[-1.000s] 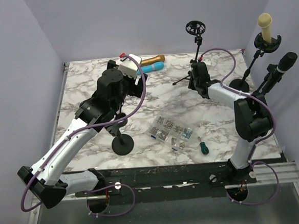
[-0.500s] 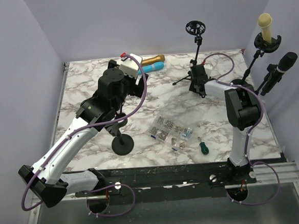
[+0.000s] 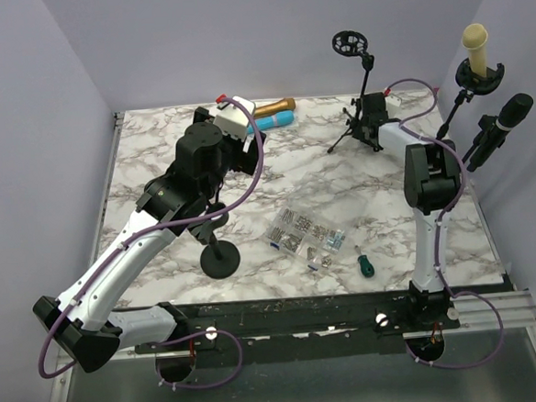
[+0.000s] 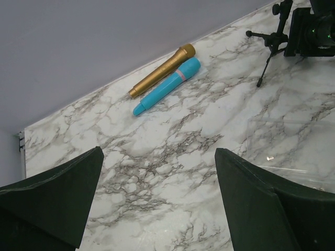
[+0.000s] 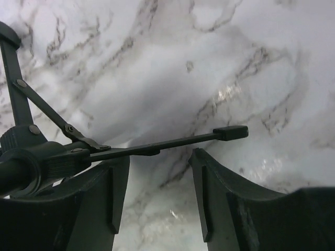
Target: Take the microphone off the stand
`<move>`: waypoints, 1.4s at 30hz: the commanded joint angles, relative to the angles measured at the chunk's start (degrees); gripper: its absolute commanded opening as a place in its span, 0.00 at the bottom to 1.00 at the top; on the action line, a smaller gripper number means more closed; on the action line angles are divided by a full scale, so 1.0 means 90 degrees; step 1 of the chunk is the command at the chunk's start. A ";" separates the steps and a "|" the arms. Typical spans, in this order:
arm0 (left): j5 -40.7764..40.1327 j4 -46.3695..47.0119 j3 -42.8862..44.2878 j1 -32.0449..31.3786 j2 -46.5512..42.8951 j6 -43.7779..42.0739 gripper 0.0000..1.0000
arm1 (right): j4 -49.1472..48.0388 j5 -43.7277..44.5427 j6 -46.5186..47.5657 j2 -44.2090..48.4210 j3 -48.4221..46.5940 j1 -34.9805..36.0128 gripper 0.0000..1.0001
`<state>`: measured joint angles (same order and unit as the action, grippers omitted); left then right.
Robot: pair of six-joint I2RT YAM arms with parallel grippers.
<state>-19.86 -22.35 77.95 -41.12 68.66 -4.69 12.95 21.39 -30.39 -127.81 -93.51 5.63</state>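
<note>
A cream microphone (image 3: 475,47) stands upright in a ring holder on a stand at the far right. A black microphone (image 3: 512,111) sits tilted in a clip stand beside it. An empty tripod stand (image 3: 364,84) with a ring holder (image 3: 350,42) stands at the back. My right gripper (image 3: 371,120) is open at the tripod's base; one tripod leg (image 5: 172,140) crosses just past its fingertips (image 5: 159,196), not between them. My left gripper (image 3: 242,136) is open and empty above the marble table (image 4: 157,204).
A gold microphone (image 4: 162,70) and a blue one (image 4: 166,86) lie at the table's back edge. A black round-base stand (image 3: 221,259) stands under the left arm. A bag of screws (image 3: 304,235) and a green screwdriver (image 3: 363,264) lie near the front.
My right gripper has moved back and to the right, up to the tripod's base. The tripod's pole has shifted slightly to the right. The left arm has not moved.
</note>
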 commanded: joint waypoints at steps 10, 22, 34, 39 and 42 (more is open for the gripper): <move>0.0194 -0.0010 0.0137 -0.0030 0.0134 0.0111 0.91 | 0.0250 -0.0697 -0.0137 0.0412 0.0362 -0.0179 0.63; 0.0263 -0.0031 0.0136 -0.0031 0.0060 0.0179 0.91 | 0.0005 -0.0271 0.0407 0.1030 0.0690 0.0977 0.77; 0.0234 -0.0009 0.0118 -0.0033 0.0047 0.0131 0.91 | -0.0029 0.0127 -0.0528 0.0193 -0.0122 0.1006 0.76; 0.0263 -0.0009 0.0126 -0.0033 0.0056 0.0145 0.91 | -0.0064 0.0192 -0.0602 -0.0331 -0.0653 0.1006 0.69; 0.0220 -0.0026 0.0121 -0.0039 0.0066 0.0112 0.91 | 0.0113 0.0262 -0.0569 -0.0562 -0.0864 0.1006 0.69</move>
<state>-18.55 -22.79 78.00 -41.12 69.71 -3.77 13.13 21.21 -34.61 -130.17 -97.86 14.52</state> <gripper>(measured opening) 0.906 0.697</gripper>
